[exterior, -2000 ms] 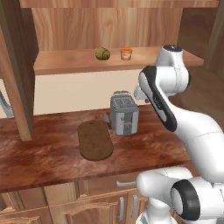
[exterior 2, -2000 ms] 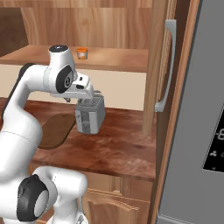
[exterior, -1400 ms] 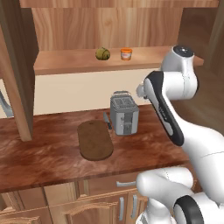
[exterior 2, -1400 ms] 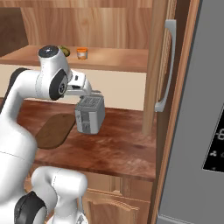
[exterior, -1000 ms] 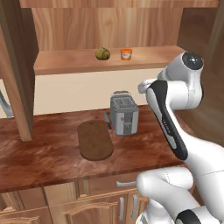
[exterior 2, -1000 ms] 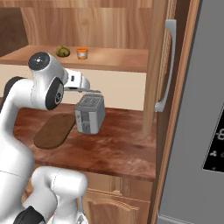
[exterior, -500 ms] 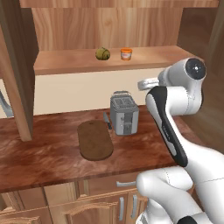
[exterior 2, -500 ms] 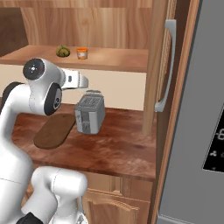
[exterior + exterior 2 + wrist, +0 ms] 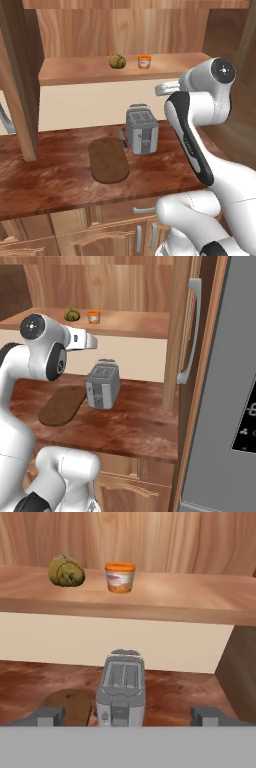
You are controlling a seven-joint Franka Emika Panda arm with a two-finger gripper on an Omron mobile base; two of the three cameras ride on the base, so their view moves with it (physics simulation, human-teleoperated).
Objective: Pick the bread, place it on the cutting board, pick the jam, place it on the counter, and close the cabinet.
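Bread (image 9: 66,571) on the cabinet shelf (image 9: 80,72), untouched, at eleven o'clock from the toaster (image 9: 121,687).

The first step is in hand: the end effector (image 9: 127,716) hangs back from the shelf with its tips spread wide and holding nothing. The jam (image 9: 120,577) sits just beside the bread, at its three o'clock (close enough to get knocked). Next, I'd judge, the arm must reach up and forward toward the bread, then carry it down to the cutting board (image 9: 108,160) on the surface (image 9: 45,175).
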